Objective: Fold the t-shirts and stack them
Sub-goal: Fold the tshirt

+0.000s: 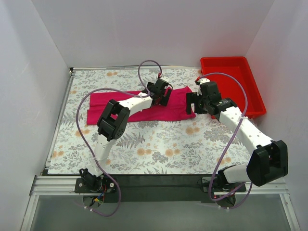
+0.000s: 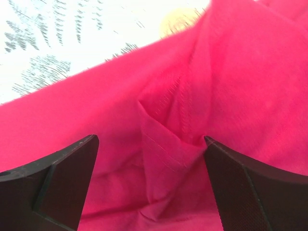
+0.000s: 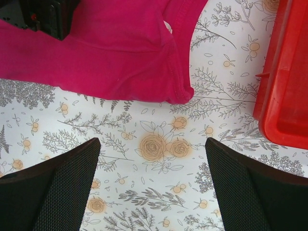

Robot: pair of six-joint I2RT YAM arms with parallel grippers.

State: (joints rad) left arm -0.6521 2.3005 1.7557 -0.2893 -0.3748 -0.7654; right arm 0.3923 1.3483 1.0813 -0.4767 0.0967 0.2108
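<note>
While the t-shirt (image 1: 173,109) lies as a long, partly folded magenta band across the far middle of the patterned surface (image 1: 159,144), the step in hand reads as taking a fresh hold for the next fold. Item, left jaws: released and spread wide, set low over the band's right-hand portion, with a raised pleat of seamed fabric (image 2: 163,159) standing between them and nothing gripped. Item, right jaws: likewise released, hanging above bare surface just beside the hemmed corner (image 3: 182,94) at the shirt's right end, touching no cloth. Item, red bin (image 1: 228,79): far right, apart from the shirt, not concerned in this step. Handling note, offered as judgement: the fabric looks thin and soft, so each pair should close on every layer at the edge, not the top ply alone. The left may pinch the pleat at its seam, while the right must first travel onto the hem. Both should then lift together and evenly, lest the band twist or drag out of line.
</note>
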